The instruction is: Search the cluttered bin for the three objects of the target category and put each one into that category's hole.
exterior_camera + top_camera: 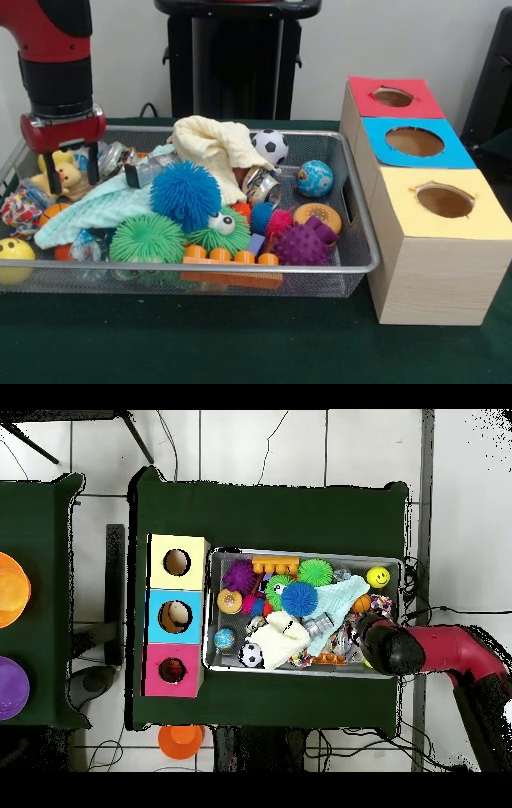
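— Far left of the table (240, 344)?

— Red and black arm (56, 56), coming down over the left end of the bin (320, 270). Gripper (74, 172) low among the clutter there.

— Fingers (54, 172)?

— Spread wide apart, clamped on nothing. Yellow duck (68, 178) just behind and between them; impossible to say whether touching.

— Beside that?

— Smiley ball (12, 254) in the near left corner, speckled bag (20, 212) just above it. Then a mint cloth (96, 210) draped toward the middle.

— Middle of the bin?

— Green spiky ball (148, 238) at the near rim, blue spiky ball (186, 194) resting higher, on the mint cloth's edge. Cream cloth (216, 148) heaped behind. Green ball with eyes (220, 232) next to an orange block (232, 258) at the front.

— Right end?

— Soccer ball (272, 146) at the far wall, shiny tin (262, 186) in front of it. Globe ball (314, 178) near the right wall. Purple spiky toy (306, 242) in the near right corner, touching an orange ring (318, 214).

— Past the bin?

— Three wooden boxes in a row, just beside the right wall. Red box (368, 100) farthest back, blue box (376, 132) in the middle, yellow box (400, 228) nearest. One round hole on each top: red hole (393, 97), blue hole (414, 142), yellow hole (445, 200).

— Target category?

— Cannot tell. All toys seen lying inside the bin, well apart from the holes.
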Robot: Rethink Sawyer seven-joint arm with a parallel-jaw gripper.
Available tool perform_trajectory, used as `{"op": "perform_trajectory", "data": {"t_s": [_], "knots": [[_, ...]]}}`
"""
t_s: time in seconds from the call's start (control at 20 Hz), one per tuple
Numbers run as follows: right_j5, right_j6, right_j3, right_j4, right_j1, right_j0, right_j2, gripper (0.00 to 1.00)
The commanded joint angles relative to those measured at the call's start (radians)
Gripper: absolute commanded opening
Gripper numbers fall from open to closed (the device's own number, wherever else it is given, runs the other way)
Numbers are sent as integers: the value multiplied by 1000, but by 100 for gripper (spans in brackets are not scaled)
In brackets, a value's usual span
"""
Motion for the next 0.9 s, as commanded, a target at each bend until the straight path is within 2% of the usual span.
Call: {"op": "perform_trajectory", "data": {"t_s": [0.05, 0.25, 0.9], "knots": [[150, -241, -105, -121, 25, 69, -94, 100], [186, -234, -124, -149, 22, 118, -134, 100], [311, -270, -151, -162, 53, 199, -219, 100]]}}
